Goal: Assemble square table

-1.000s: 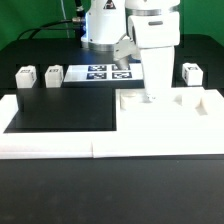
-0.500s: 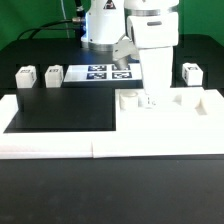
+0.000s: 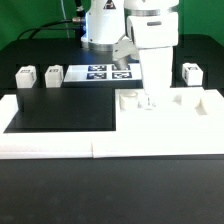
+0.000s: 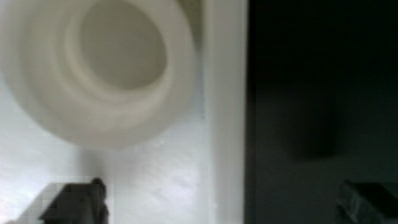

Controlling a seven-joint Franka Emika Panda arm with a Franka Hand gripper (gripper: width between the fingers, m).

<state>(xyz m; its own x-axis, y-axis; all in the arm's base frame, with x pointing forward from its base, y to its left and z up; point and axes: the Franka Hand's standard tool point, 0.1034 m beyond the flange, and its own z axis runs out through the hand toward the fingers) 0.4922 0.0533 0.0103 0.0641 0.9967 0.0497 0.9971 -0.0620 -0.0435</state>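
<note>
Black worktop [image 3: 110, 195]: only the exterior view shows us its full spread, with open room in front of the wall.
Long low white border wall [image 3: 60, 145]: it runs along the front and up the exterior view's left, around a bare black patch.
Large flat white square tabletop panel [image 3: 200, 118]: it lies flat on the exterior view's right, against the wall and square to it. The wrist view shows us its round recess [image 4: 116, 70] and a straight edge beside dark worktop.
Gripper [image 3: 150, 99]: it is low over the panel's rear part. In the wrist view we see its fingers [image 4: 71, 203] apart, with that edge between them.
Marker board [image 3: 100, 72]: it lies flat by the arm's base.
Short blocky white legs [image 3: 25, 76]: two stand at the rear left, well apart from the panel, and a third leg [image 3: 192, 72] stands behind the panel.
</note>
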